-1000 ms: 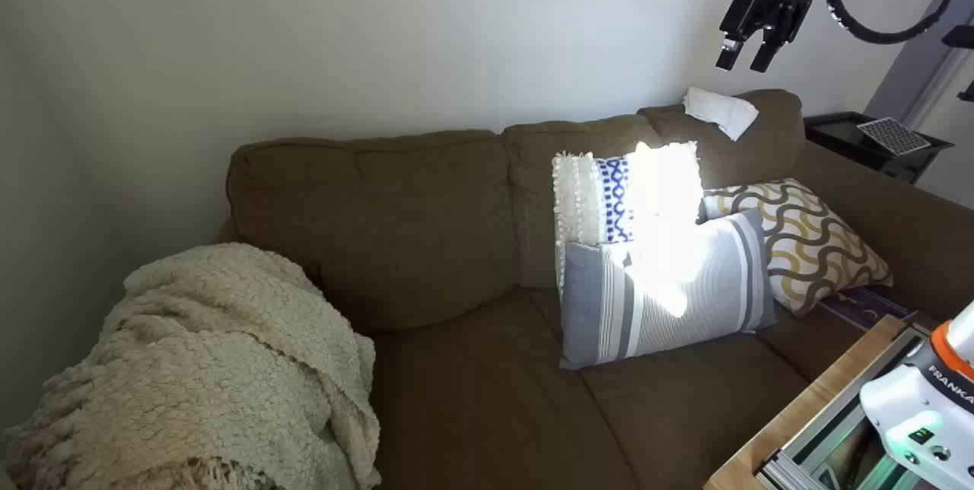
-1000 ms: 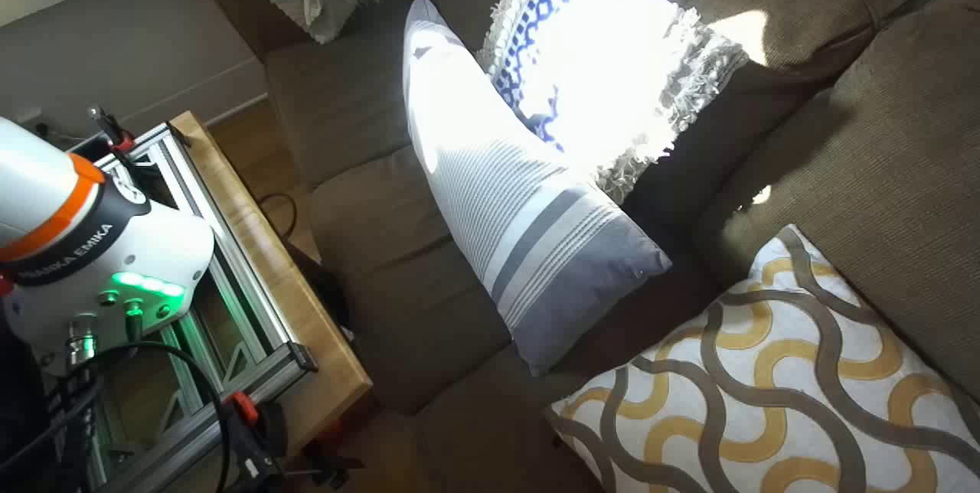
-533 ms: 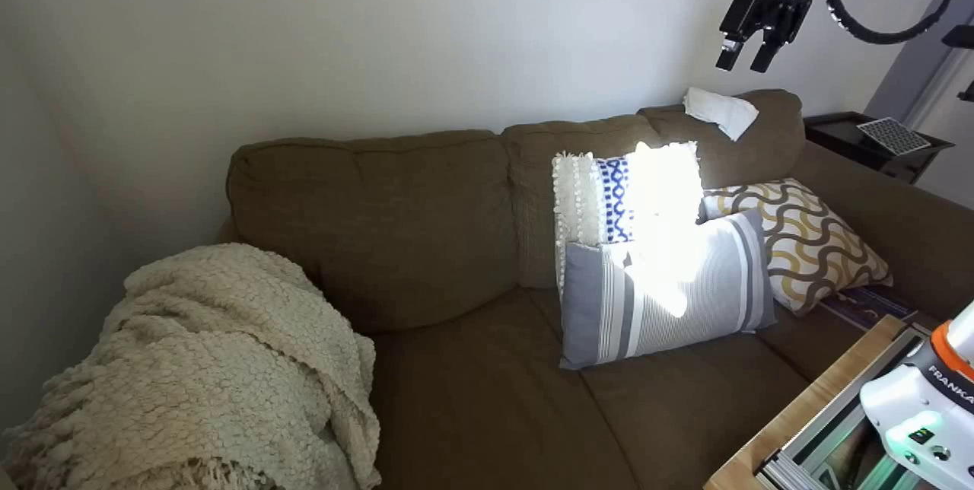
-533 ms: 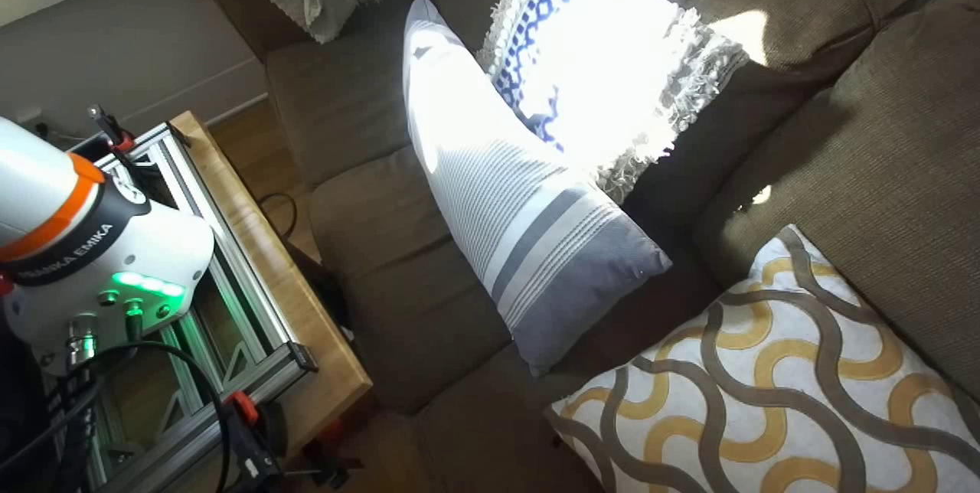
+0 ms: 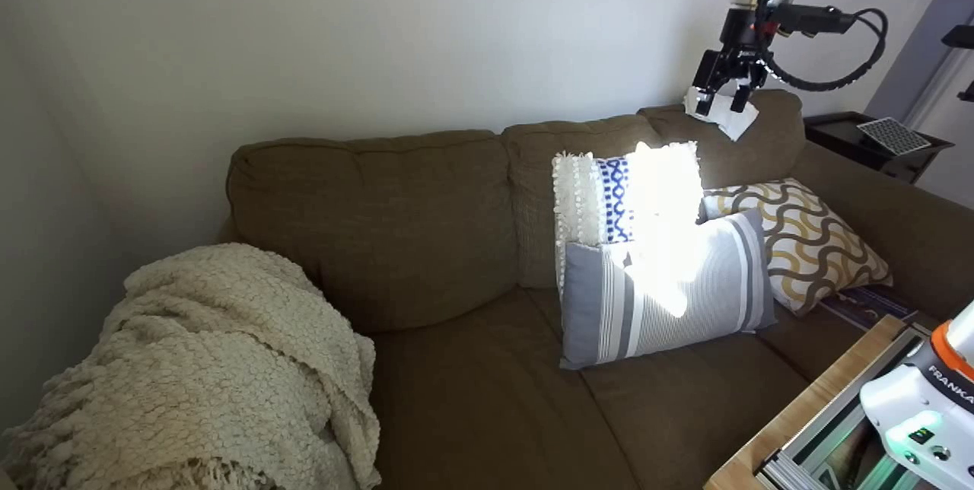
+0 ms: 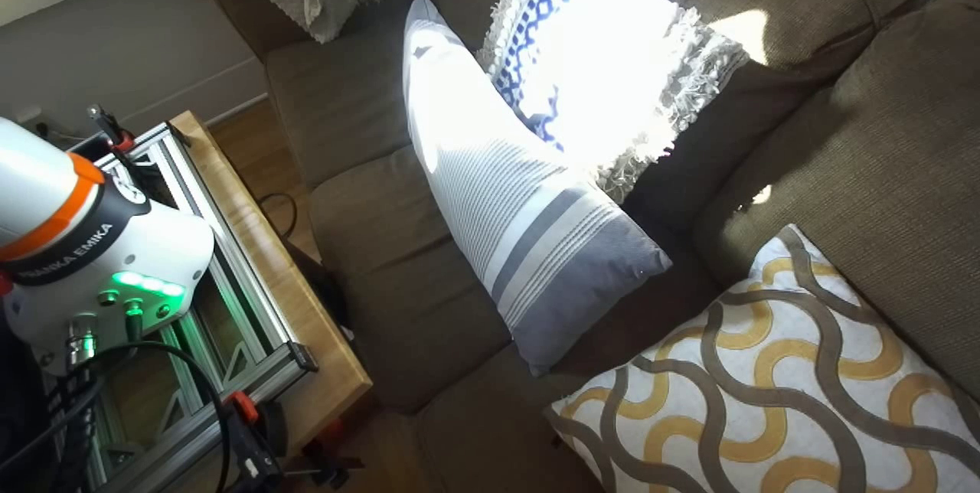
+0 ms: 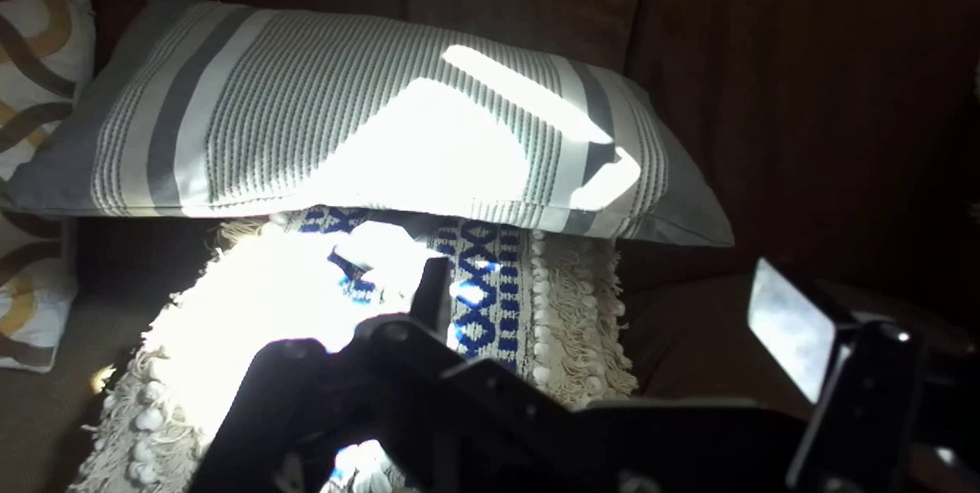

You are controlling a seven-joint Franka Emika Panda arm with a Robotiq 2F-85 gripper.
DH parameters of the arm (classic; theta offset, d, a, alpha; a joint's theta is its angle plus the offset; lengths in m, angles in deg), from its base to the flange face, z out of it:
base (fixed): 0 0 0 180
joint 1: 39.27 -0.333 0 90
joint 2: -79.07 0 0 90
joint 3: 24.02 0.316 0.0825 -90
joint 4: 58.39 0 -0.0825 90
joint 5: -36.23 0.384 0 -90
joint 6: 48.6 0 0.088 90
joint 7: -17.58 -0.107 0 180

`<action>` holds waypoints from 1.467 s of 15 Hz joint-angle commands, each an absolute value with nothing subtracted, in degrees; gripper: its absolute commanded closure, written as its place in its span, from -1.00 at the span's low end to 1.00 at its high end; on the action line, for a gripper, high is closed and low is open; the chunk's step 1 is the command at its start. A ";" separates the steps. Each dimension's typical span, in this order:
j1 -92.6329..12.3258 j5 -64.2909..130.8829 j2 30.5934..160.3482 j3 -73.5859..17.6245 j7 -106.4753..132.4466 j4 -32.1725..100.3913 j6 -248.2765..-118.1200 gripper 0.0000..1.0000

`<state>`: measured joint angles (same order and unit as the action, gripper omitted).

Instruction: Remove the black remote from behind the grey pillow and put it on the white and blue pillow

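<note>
In an exterior view, the black two-fingered gripper (image 5: 721, 104) hangs spread and pointing down at two o'clock, seen against a white cloth (image 5: 736, 125) on the back of the brown fabric sofa (image 5: 456, 399); toward four o'clock leans the large rectangular grey pillow (image 5: 715, 300) with grey-blue bands; the square, fringed white and blue pillow (image 5: 618, 197) stands behind it, toward eleven o'clock; a bumpy cream blanket (image 5: 228, 353) lies heaped at eight o'clock.

In an exterior view, the white robot base (image 6: 161, 236) sits at nine o'clock; the grey pillow tilts across the middle; the wavy brown, yellow and white lattice pillow (image 6: 773, 370) lies at four o'clock.

In the wrist view, the gripper's fingers (image 7: 792, 332) are wide apart; the grey pillow lies toward ten o'clock, overlapping the white and blue pillow; where the black remote is cannot be told, the space behind the grey pillow being hidden.
</note>
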<state>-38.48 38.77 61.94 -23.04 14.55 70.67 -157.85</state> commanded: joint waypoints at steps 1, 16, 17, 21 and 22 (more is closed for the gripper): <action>-38.54 38.79 69.30 -25.59 23.95 71.02 -164.62 -1.00; -33.69 46.61 90.34 -27.12 40.12 70.45 -175.66 -1.00; -33.68 46.66 90.62 -27.09 40.08 70.19 -175.61 -1.00; -31.84 46.52 97.98 -28.40 37.28 65.98 -176.47 -1.00; -31.28 46.61 99.35 -28.42 37.61 65.52 -177.78 -1.00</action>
<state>-33.26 46.68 93.95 -28.19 38.10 68.37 -175.73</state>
